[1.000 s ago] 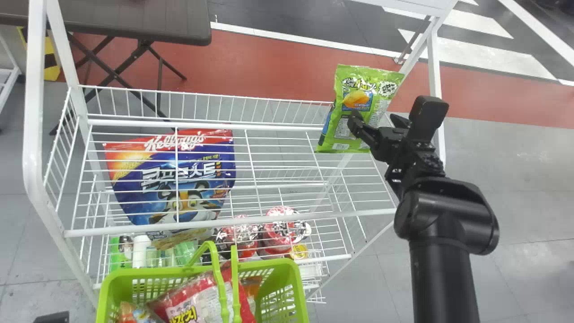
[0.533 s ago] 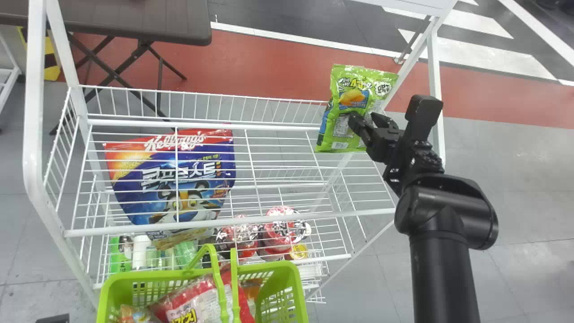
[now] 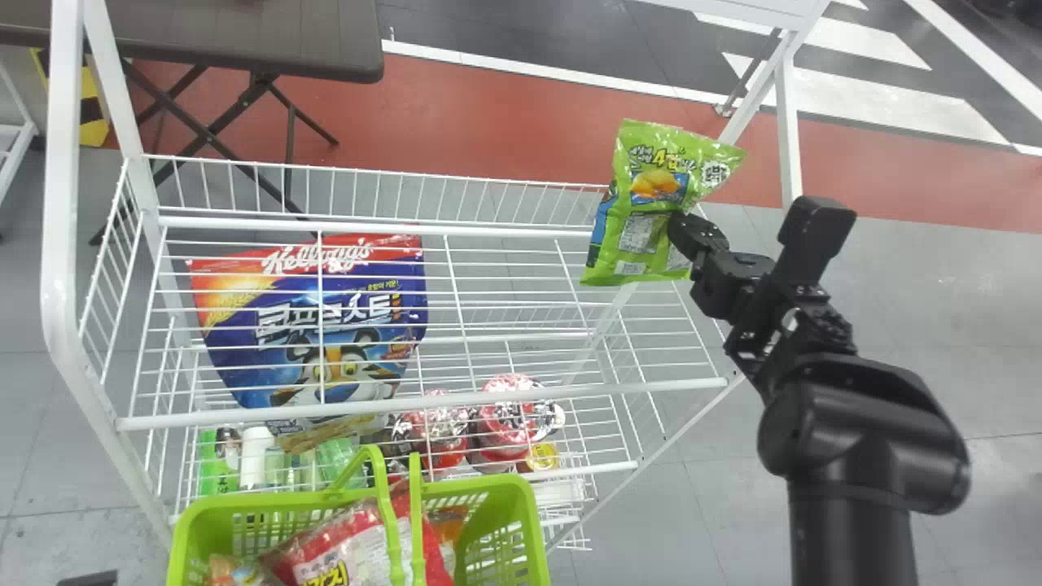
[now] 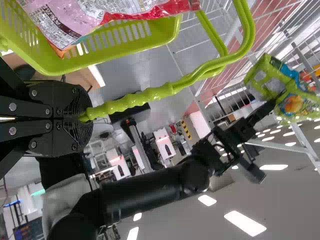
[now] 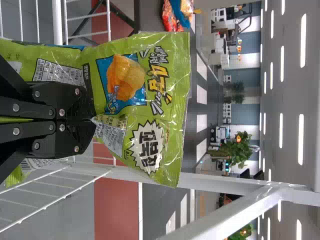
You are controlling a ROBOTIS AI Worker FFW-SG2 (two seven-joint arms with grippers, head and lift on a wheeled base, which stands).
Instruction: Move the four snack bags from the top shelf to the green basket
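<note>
Probably last one: right gripper [image 5: 93, 120] clamped on green bag [image 3: 647, 191], top shelf [image 3: 488, 400] back right corner; basket [image 3: 191, 521] has others, left gripper [image 4: 87, 116] grips handle [image 4: 150, 95].

A shop-like corner in a large hall: rack [image 3: 570, 393] with groceries [image 3: 370, 317] at nine o'clock in the head view, painted stripes [image 3: 855, 89] at two, strip lights [image 5: 301, 139], potted plants [image 5: 241, 151].

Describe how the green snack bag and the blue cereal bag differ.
The snack bag is mostly green; the cereal bag is mostly blue with a red top. The snack bag looks smaller than the cereal bag. The right pincer holds the snack bag; the cereal bag lies below shelf wires. Both are printed packets.
</note>
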